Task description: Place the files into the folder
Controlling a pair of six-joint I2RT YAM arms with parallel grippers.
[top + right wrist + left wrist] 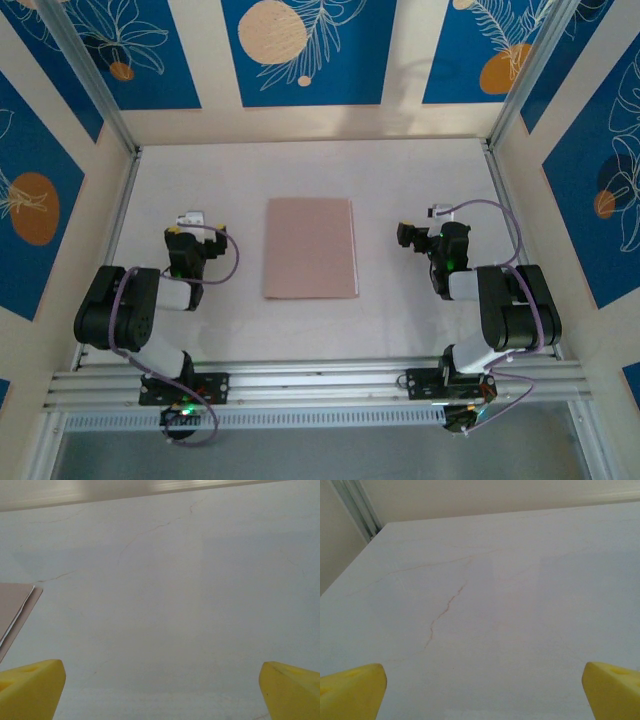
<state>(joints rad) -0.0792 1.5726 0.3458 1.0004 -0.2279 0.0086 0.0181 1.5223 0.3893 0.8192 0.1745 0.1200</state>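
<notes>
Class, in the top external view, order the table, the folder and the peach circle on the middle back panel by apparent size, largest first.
1. table
2. folder
3. peach circle, partly cut off by the picture's top edge

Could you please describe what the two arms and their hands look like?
The left arm and right arm have chunky black joint housings with silver-grey links, and thin purple cables loop along them. The left hand and right hand have blunt yellow fingers. Small green lights glow near the bases.
</notes>
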